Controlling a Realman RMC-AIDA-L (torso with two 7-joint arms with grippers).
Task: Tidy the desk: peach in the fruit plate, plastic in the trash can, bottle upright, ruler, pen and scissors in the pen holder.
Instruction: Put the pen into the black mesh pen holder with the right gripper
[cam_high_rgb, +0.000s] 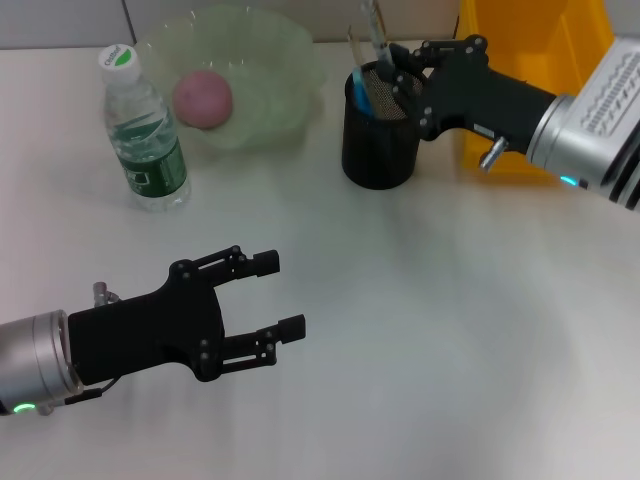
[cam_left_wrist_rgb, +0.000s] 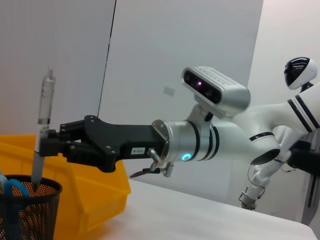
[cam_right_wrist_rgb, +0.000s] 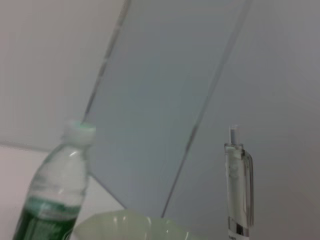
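Setting: robot lab | Evidence: bare white table (cam_high_rgb: 450, 330), plain grey wall panels (cam_left_wrist_rgb: 150, 60), second white robot (cam_left_wrist_rgb: 295, 75)

The head view looks steeply down on the pen holder (cam_high_rgb: 379, 140); the left wrist view faces it (cam_left_wrist_rgb: 27, 210) level (from low); the right wrist view looks away from it, toward the wall.

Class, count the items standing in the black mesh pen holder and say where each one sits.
3 visible: a clear pen held upright by the right gripper at the black mesh pen holder's rim, blue-handled scissors at its left side, and a ruler behind. More may be hidden.
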